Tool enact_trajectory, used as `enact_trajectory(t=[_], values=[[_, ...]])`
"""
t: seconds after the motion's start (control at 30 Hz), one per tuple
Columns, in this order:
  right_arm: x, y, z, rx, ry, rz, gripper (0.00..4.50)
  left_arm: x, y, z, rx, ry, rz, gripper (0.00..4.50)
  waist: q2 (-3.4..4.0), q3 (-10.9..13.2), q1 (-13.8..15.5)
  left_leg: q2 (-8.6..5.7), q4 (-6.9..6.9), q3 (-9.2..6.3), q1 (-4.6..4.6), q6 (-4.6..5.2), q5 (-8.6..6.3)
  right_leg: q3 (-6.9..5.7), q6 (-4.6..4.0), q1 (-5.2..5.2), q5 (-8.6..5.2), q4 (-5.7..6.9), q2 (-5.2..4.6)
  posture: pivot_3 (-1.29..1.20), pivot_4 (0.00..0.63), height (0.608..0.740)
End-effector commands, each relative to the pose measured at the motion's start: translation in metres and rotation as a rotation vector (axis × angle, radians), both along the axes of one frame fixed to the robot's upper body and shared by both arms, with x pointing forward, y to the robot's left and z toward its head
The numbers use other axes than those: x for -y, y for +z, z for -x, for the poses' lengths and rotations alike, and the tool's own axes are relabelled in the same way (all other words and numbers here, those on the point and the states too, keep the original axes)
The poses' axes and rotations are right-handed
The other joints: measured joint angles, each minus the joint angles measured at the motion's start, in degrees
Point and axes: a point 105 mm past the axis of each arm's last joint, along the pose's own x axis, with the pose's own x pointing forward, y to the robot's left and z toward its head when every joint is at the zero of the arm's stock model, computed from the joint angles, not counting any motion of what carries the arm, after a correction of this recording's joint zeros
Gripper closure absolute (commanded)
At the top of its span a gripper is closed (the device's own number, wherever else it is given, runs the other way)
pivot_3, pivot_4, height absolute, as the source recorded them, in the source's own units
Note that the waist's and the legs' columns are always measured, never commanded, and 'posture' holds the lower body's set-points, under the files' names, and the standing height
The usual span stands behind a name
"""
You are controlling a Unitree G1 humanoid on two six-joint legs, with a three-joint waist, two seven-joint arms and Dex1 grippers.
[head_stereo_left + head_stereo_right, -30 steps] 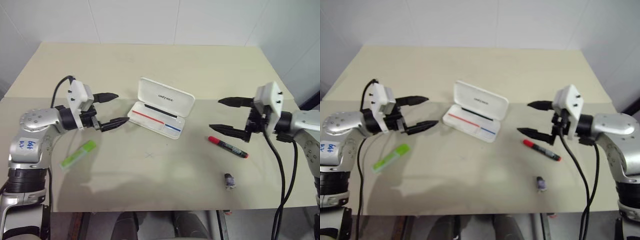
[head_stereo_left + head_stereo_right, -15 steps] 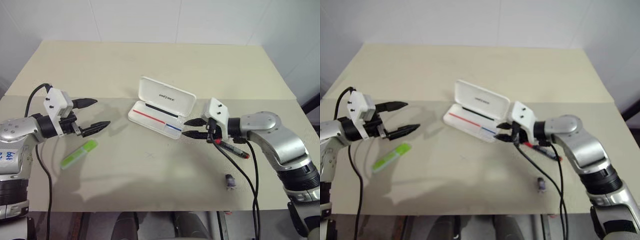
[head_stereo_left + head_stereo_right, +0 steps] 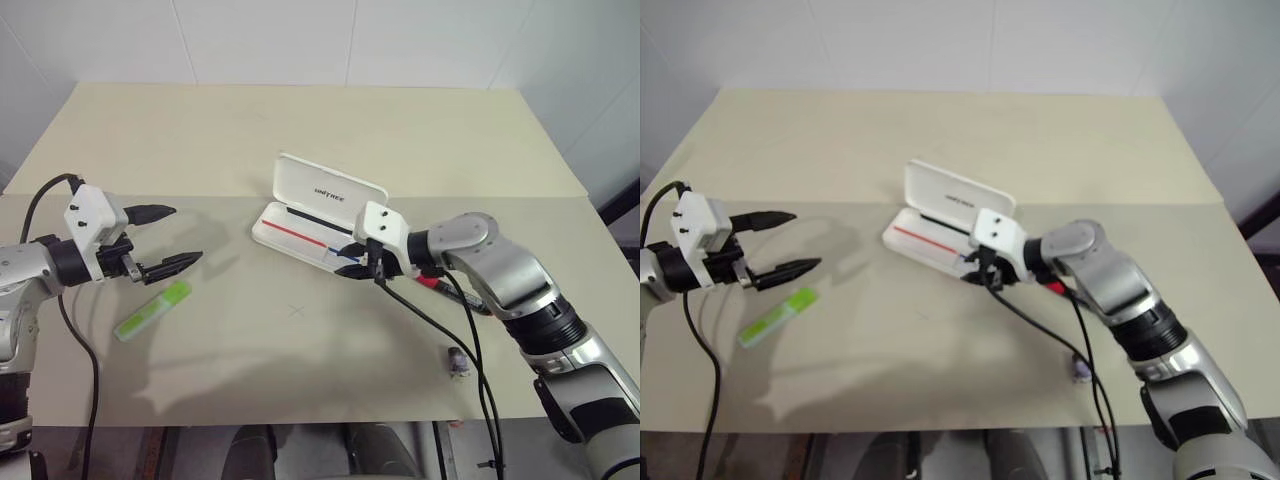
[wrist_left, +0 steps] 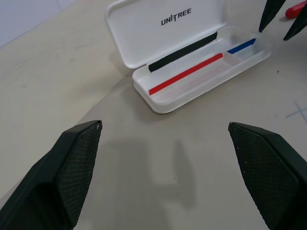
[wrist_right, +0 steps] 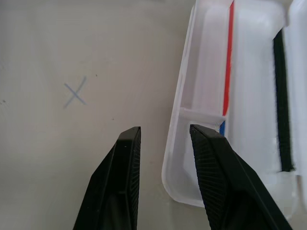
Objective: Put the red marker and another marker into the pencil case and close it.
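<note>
Oddly, right gripper [image 3: 352, 264], fingers partly closed and empty, straddles the open case's [image 3: 300, 228] rim, perhaps steadying it, while left gripper [image 3: 172, 238] hangs wide above the green marker [image 3: 152, 309].

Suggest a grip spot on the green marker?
Take the green marker across the middle of its barrel, from above, probably with the left gripper, the nearer one. It lies flat and slanted on bare table, clear of other things, so turn the fingers square to its length.

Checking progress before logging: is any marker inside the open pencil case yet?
No: the pencil case tray lies bare in the left wrist view, and the green marker lies on the table.
</note>
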Motion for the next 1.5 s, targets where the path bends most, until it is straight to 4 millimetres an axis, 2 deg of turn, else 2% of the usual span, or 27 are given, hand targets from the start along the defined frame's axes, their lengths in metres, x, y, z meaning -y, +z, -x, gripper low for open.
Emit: enact_trajectory(t=[0.03,0.47,0.57,0.67,0.9,0.97,1.1,1.27,1.4,1.5], values=[[-0.003,0.006,-0.004,0.035,0.023,0.02,2.8,0.002,0.015,0.006,0.056,-0.011,-0.022,0.0,0.0,0.0,0.0,0.0,0.0,0.0,0.0,0.0,0.0,0.0,0.0,0.0,0.0,0.0,0.0,0.0,0.15,0.74],[-0.004,-0.018,-0.018,0.013,0.027,0.13,2.8,0.012,0.022,0.011,0.104,-0.001,0.003,0.0,0.0,0.0,-0.9,0.0,0.03,0.0,0.02,-0.02,0.01,0.0,-0.01,-0.02,0.0,0.15,0.01,0.0,0.15,0.74],[-0.003,-0.021,-0.019,0.039,0.053,0.179,3.41,0.013,0.023,0.011,0.113,0.002,0.005,0.0,0.0,0.0,-1.2,-0.01,0.03,-0.02,0.03,-0.02,0.01,0.0,-0.01,-0.01,-0.01,0.19,0.01,0.0,0.15,0.74],[-0.003,-0.021,-0.019,0.05,0.072,0.192,4.43,0.012,0.025,0.009,0.126,0.006,0.005,0.0,-0.07,0.0,-1.3,-0.01,0.08,-0.03,0.04,-0.03,0.02,0.0,-0.01,0.01,-0.01,0.22,0.01,0.0,0.15,0.74],[-0.004,-0.015,-0.019,0.087,0.096,0.187,4.47,0.013,0.025,0.006,0.139,0.002,0.013,0.0,-0.12,-0.1,-1.4,-0.02,0.24,-0.04,0.13,-0.06,0.05,0.01,0.01,0.1,0.01,0.35,0.01,0.0,0.15,0.74],[-0.004,-0.01,-0.014,0.105,0.146,0.176,4.47,0.016,0.025,0.005,0.143,-0.01,0.017,0.0,-0.12,-0.1,-1.4,-0.02,0.23,-0.05,0.13,-0.06,0.05,0.01,0.01,0.1,0.0,0.34,0.01,0.0,0.15,0.74],[0.011,-0.005,-0.002,0.114,0.193,0.212,4.47,0.02,0.025,0.004,0.142,-0.028,0.019,0.0,-0.12,-0.1,-1.2,-0.02,0.15,-0.05,0.11,-0.06,0.05,0.0,0.01,0.09,0.0,0.28,0.01,0.0,0.15,0.74],[0.029,-0.005,0.025,0.08,0.251,0.246,4.47,0.024,0.022,0.006,0.124,-0.051,0.023,0.0,-0.11,-0.1,-1.1,-0.02,0.01,-0.06,0.06,-0.08,0.04,-0.01,0.0,0.02,-0.03,0.2,0.01,0.0,0.15,0.74],[0.043,-0.02,0.048,0.045,0.29,0.309,4.47,0.028,0.015,0.011,0.088,-0.067,0.034,0.0,-0.11,-0.1,-1.3,-0.01,0.0,-0.05,0.12,-0.07,0.03,0.01,-0.02,0.03,-0.05,0.24,0.02,0.0,0.15,0.74],[0.045,-0.027,0.056,0.028,0.294,0.317,4.47,0.03,0.011,0.014,0.069,-0.075,0.039,0.0,-0.13,-0.1,-1.4,-0.01,0.02,-0.04,0.15,-0.08,0.04,0.02,-0.04,0.05,-0.06,0.27,0.03,0.0,0.15,0.74]])
